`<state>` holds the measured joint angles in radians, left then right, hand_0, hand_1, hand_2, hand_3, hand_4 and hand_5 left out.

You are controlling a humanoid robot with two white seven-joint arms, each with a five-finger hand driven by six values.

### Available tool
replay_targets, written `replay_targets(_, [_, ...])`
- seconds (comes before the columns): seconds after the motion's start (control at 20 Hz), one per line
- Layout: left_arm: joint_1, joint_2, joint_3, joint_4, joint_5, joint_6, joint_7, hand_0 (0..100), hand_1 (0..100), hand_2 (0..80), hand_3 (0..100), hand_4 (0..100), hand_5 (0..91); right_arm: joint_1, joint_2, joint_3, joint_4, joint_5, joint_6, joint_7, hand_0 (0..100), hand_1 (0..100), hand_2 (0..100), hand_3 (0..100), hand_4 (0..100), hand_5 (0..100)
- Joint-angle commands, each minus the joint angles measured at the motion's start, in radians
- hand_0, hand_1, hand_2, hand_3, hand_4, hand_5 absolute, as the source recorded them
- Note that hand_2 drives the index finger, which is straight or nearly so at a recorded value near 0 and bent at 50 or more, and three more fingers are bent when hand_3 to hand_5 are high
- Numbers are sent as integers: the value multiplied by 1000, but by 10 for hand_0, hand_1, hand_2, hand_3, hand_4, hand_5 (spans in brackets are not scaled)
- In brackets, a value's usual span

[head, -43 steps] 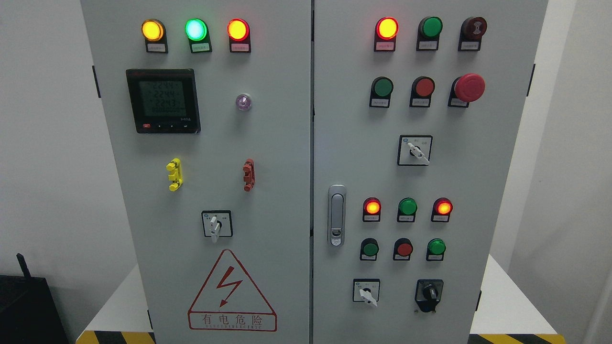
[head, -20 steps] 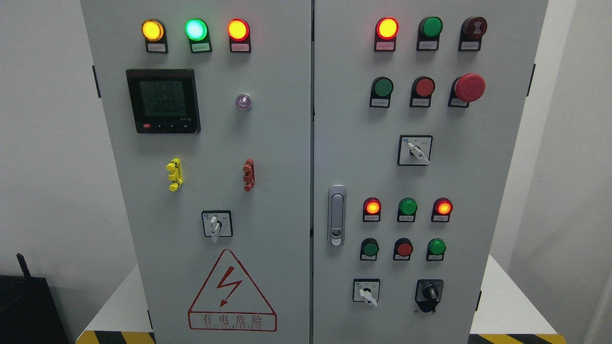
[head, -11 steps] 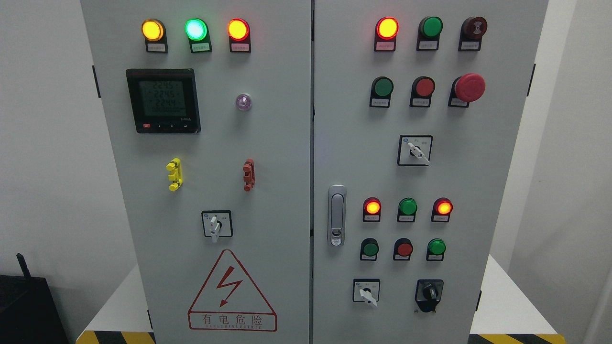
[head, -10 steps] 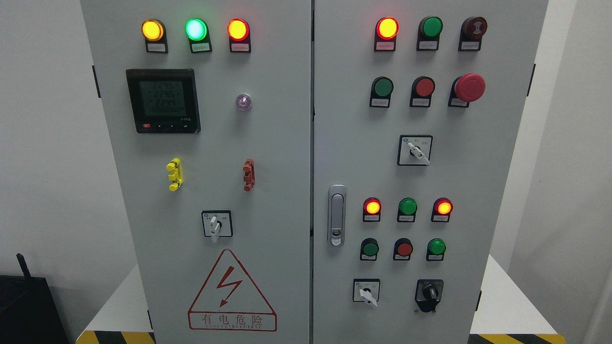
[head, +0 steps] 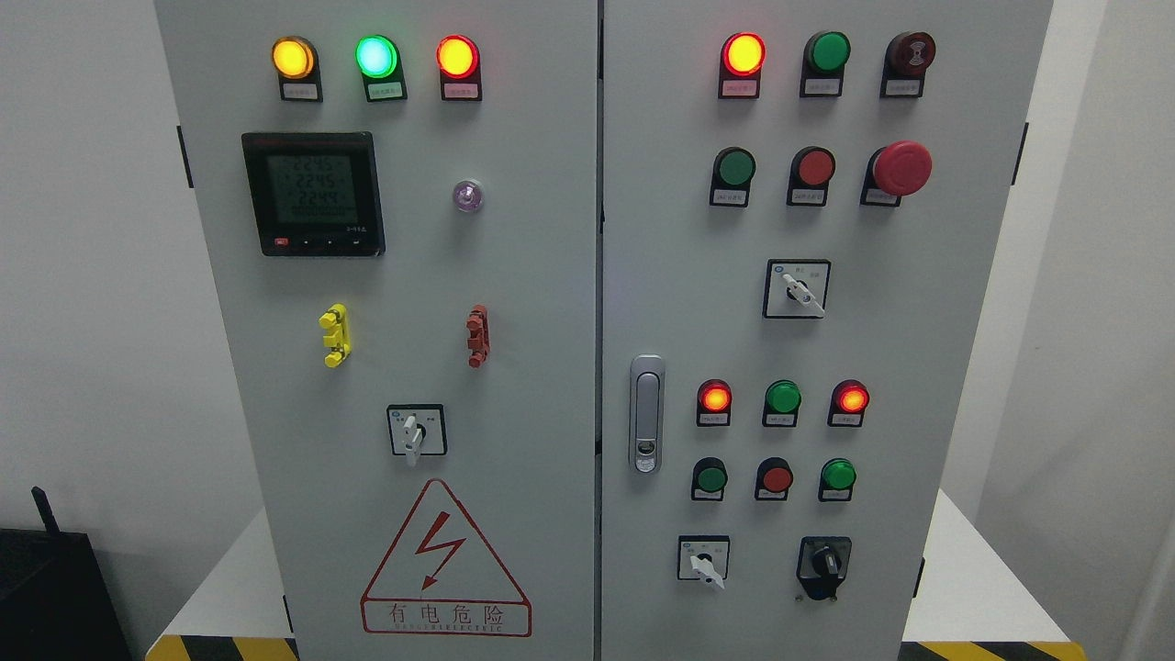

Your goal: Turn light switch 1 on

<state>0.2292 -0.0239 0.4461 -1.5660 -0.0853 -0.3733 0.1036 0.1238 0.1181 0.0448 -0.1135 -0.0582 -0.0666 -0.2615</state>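
White walls frame the head view on both sides, and a grey cabinet [head: 514,275] with two doors fills the middle, standing on a white platform [head: 973,588] edged with yellow-and-black striping. A black box [head: 46,597] sits at the 8 o'clock corner.

On the left door, three lit lamps run across the top: yellow [head: 293,58], green [head: 376,57] and red [head: 456,57]. Below them at 10 o'clock is a black meter [head: 313,194] with a lit display, a small purple lens [head: 467,196] to its right, then a yellow clip [head: 335,335] and a red clip [head: 476,336]. A rotary switch [head: 416,431] with a white handle pointing down sits above a red warning triangle [head: 445,560].

On the right door, a silver door handle [head: 646,414] stands near the seam. At 1 o'clock are a lit red lamp [head: 743,54], an unlit green lamp [head: 828,52] and a buzzer [head: 911,51]; beneath them a green button [head: 735,168], a red button [head: 814,168] and a red mushroom stop button [head: 900,168]. Further rotary switches sit at the upper right [head: 797,289], at 5 o'clock [head: 703,560] and, in black, beside it [head: 823,562].

Which of these is light switch 1 cannot be told; the labels are too small to read. Neither robot hand appears, so how their fingers stand cannot be told, and nothing stands before the panel.
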Motion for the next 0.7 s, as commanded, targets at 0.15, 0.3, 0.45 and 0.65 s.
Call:
replay_targets(0.15, [-129,-37,-182,-147,-97,11,8,400,301,468,766,791,710,0,2,0,0,1,-1,1,120,389,0,0,0,0])
replay_targets(0.3, [-186,-48,-228,-155,-145,33,14,393,328,466,767,790,712,-1,0,1,0,1,1,1,120,389,0,0,0,0])
replay_targets(0.45, [-220,-54,-270,-157,-218,66,18,387,360,469,768,794,720,0,0,1,0,0,1,1,120,389,0,0,0,0])
replay_targets(0.65, [-277,-56,-339,-161,-228,144,82,382,366,478,775,800,724,0,0,0,0,0,1,1,120,389,0,0,0,0])
